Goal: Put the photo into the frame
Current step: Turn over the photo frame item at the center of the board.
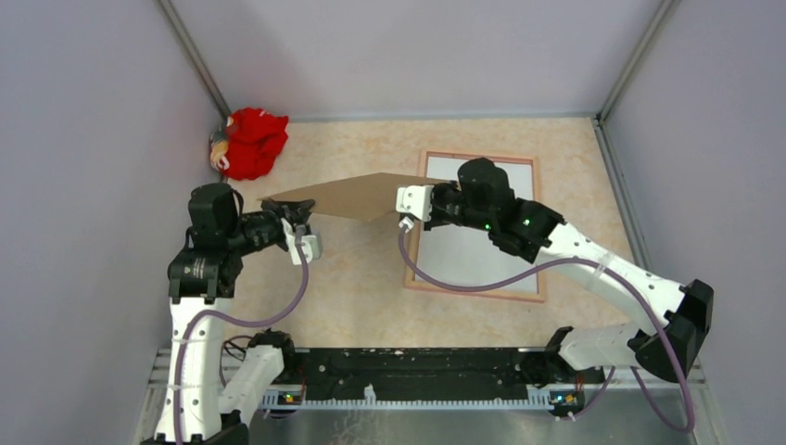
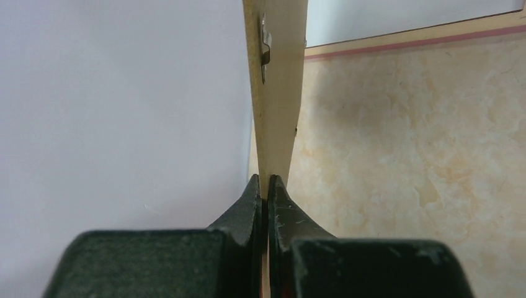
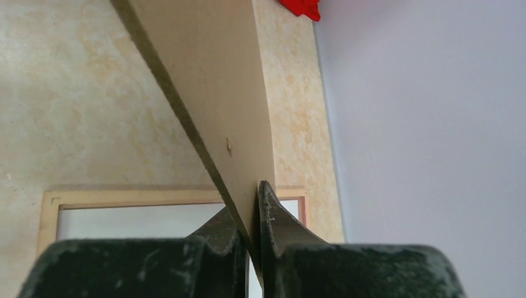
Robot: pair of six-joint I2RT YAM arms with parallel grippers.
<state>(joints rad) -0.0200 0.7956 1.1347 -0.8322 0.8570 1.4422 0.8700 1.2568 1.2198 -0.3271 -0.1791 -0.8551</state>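
Resting frame (image 1: 473, 291): flat on the table (image 1: 352, 278), right of centre, pale wood back facing up, as seen from my remote station.
Photo (image 1: 473, 255): lies inside the frame and fills its opening. Only a plain pale face shows, and I can see none of the print.
Brown board (image 1: 357, 195): held off the table and tilted, spanning the gap between the two arms. In the top view its right end overlaps the frame's upper left corner. It does not touch the frame.
Metal clip (image 2: 265, 46): small tab on the board's face, visible in the left wrist view.
Right tool (image 3: 251, 192): jaws pressed together on the board's right end, the thin edge pinched between the dark fingertips. The frame's corner shows on the table below them.
Left tool (image 2: 265, 183): jaws clamped on the board's left end, the sheet running straight away from the tips.
Table: beige marbled surface that carries the frame. Both arms reach in from the near edge.
Red cloth bundle (image 1: 252, 141): bunched in the far left corner of the table, well apart from the frame and the board.
Walls (image 1: 83, 139): plain grey panels closing in the left, far and right sides.
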